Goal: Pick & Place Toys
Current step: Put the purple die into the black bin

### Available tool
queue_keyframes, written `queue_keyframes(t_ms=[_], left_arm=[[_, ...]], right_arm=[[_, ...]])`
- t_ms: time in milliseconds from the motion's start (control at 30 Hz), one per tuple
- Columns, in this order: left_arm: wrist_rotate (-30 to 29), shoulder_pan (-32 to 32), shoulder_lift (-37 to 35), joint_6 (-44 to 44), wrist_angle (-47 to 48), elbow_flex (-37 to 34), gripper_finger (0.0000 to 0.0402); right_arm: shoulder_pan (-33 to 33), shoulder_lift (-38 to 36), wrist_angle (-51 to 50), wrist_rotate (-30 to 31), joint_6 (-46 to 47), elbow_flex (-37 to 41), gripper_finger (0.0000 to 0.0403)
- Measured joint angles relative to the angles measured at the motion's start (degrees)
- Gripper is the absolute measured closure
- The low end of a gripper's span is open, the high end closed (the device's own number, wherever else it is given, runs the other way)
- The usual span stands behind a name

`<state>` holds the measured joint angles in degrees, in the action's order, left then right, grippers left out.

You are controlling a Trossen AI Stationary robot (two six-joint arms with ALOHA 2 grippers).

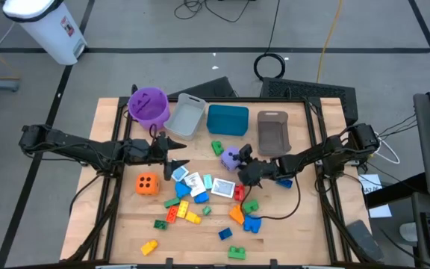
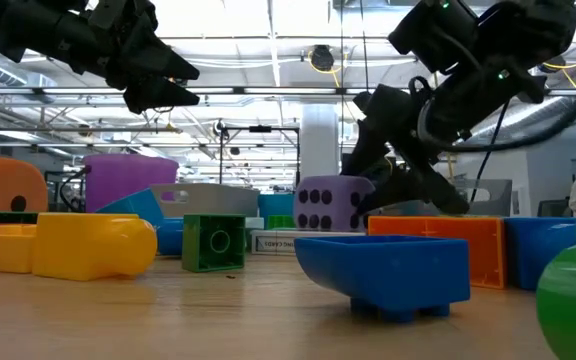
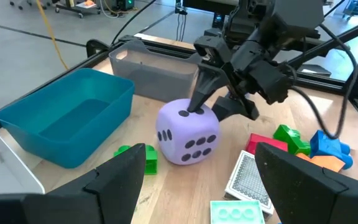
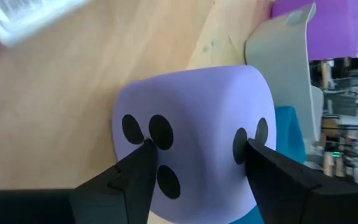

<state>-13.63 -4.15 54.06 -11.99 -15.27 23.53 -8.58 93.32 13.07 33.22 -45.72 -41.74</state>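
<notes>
I have the right tool (image 3: 211, 107) down on the purple die (image 3: 188, 132), its fingers straddling the die; from the right wrist each finger meets a dotted face, so I read it as just pinching the die, which sits on the desk (image 1: 290, 224) near the middle, just in front of the teal bin (image 1: 228, 119) and brown bin (image 1: 272, 132).

To do this grab well, I want both fingers flat on opposite faces, low enough that the soft body does not squirt out when I squeeze. I'd confirm the pinch is firm before lifting, then rise straight up so I clear the green brick (image 1: 217, 147) beside it and the cards (image 1: 223, 187) nearby. The die looks soft, so I expect it to dent; a gentle squeeze should do.

My left tool (image 1: 172, 155) hangs above the desk with fingers spread and nothing in them, near the grey bin (image 1: 187, 116); the orange die (image 1: 147, 183) lies just beside it. I'd keep it parked there, out of the right arm's way.

Containers: the purple bucket (image 1: 149, 105), grey bin, teal bin and brown bin stand in a row along the far edge. From above and from the left wrist, the teal and grey bins show nothing inside. The brown one looks bare too. I can't see to the bottom of the bucket. The bricks lie scattered on the desk.
</notes>
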Motion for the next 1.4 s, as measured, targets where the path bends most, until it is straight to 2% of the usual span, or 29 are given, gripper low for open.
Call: queue_keyframes(t_ms=[433, 667, 933, 1133, 1400], left_arm=[[0.0, -0.01, 0.0, -0.08, 0.0, 0.0, 0.0096], [0.0, -0.01, 0.0, 0.3, 0.02, 0.0, 0.0096], [0.0, 0.01, 0.0, 0.33, 0.02, 0.0, 0.0096], [0.0, -0.02, 0.0, 0.27, 0.02, 0.0, 0.0096], [0.0, -0.01, 0.0, 0.26, -0.03, 0.0, 0.0096]], right_arm=[[0.04, -5.36, -0.02, -0.15, -0.14, 0.06, 0.0191], [0.13, -10.48, 0.03, 0.48, -1.99, 0.02, 0.0214], [1.55, -17.45, -2.05, 11.63, -10.42, -0.03, 0.0225], [4.1, -24.48, -10.28, 16.11, -8.74, -0.09, 0.0225], [11.17, -32.28, -28.08, 17.69, 3.31, -0.09, 0.0225]])
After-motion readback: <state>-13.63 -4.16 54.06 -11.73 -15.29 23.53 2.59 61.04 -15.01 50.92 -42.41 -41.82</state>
